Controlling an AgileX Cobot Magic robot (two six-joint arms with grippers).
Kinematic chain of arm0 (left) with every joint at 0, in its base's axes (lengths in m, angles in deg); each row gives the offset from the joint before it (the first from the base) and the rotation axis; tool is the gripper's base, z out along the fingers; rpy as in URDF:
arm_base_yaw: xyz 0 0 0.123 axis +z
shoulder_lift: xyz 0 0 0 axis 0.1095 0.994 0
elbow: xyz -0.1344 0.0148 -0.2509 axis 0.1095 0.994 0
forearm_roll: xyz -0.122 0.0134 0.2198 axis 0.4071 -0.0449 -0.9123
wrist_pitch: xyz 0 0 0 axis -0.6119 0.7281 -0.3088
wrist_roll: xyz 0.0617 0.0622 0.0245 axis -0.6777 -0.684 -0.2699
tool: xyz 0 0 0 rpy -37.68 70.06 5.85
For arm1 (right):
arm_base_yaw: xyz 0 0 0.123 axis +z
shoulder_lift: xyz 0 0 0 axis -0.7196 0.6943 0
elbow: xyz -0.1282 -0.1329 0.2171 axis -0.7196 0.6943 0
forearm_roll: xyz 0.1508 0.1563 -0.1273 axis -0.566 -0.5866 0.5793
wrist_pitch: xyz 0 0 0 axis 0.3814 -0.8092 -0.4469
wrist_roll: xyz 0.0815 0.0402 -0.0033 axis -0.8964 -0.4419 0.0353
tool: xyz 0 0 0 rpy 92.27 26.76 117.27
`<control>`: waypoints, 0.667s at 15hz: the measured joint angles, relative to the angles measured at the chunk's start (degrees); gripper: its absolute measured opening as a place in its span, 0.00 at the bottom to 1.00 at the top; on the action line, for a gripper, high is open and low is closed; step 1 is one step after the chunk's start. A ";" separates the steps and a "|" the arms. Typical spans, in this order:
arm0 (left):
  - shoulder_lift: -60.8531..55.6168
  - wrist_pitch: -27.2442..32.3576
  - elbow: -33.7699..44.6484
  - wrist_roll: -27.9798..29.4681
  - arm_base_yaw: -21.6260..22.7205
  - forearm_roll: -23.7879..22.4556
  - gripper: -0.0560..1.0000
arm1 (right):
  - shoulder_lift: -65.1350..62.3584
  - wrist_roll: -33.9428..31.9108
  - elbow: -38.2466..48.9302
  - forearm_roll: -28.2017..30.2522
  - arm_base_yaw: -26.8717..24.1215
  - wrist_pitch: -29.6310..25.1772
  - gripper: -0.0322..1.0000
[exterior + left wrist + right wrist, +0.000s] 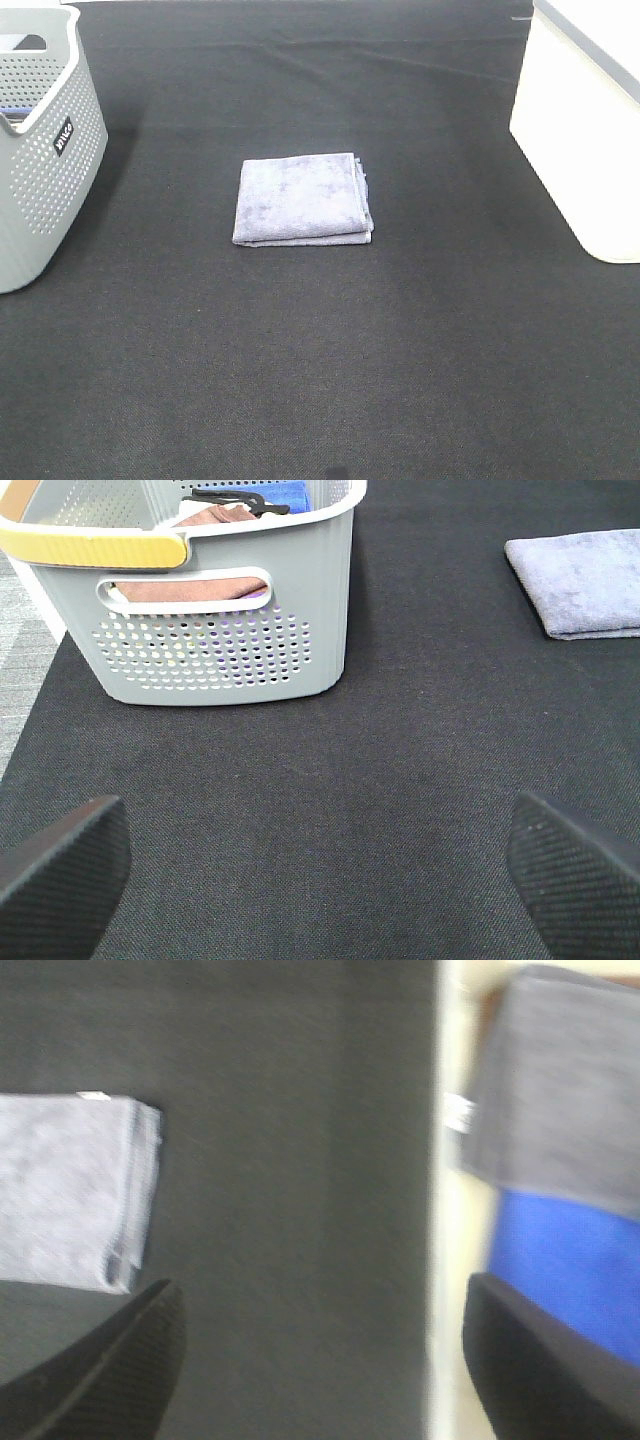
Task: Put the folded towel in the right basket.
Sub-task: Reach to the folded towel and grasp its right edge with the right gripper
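A folded lavender-grey towel [302, 198] lies flat on the black mat in the middle of the table. It also shows in the left wrist view [582, 581] and, blurred, in the right wrist view [70, 1188]. The right basket [585, 130] is cream and stands at the right edge; the right wrist view shows its rim [445, 1210] with grey and blue cloths inside. My left gripper [320, 865] is open and empty over the mat near the grey basket. My right gripper [320, 1360] is open and empty, between the towel and the cream basket. Neither arm shows in the high view.
A grey perforated basket [40, 140] stands at the left edge; the left wrist view shows it [215, 630] with a yellow handle and brown and blue cloths inside. The black mat [320, 350] covers the table.
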State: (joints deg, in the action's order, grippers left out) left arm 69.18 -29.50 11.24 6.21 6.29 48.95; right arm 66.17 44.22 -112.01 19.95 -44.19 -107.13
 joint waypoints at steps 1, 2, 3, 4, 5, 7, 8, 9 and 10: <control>0.00 0.00 0.00 0.00 0.00 0.00 0.98 | 0.00 0.00 0.00 0.00 0.00 0.00 0.73; 0.00 0.00 0.00 0.00 0.00 0.00 0.98 | 3.04 0.34 -1.89 -0.34 1.43 0.00 0.73; 0.00 0.00 0.00 0.00 0.00 0.00 0.98 | 5.67 0.40 -3.38 -0.74 3.21 -0.23 0.73; 0.00 0.00 0.00 0.00 0.00 0.00 0.98 | 8.19 0.52 -4.35 -1.03 5.04 -0.40 0.73; 0.00 0.00 0.00 0.00 0.00 0.00 0.98 | 10.66 0.57 -4.98 -1.49 6.82 -0.57 0.73; 0.00 0.00 0.00 0.00 0.00 0.00 0.98 | 17.59 0.97 -6.42 -5.50 10.08 -0.74 0.73; 0.00 0.00 0.00 0.00 0.00 0.00 0.98 | 20.63 1.60 -6.88 -8.88 10.60 -0.69 0.74; 0.00 0.00 0.00 0.00 0.00 0.00 0.98 | 23.32 2.18 -7.51 -12.03 10.77 -0.69 0.75; 0.00 0.00 0.00 0.00 0.00 0.00 0.98 | 26.18 3.32 -8.37 -15.36 10.83 -0.69 0.77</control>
State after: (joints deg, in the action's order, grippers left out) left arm 69.18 -29.50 11.24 6.21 6.29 48.95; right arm 92.35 47.55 -120.37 4.60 -33.36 -107.82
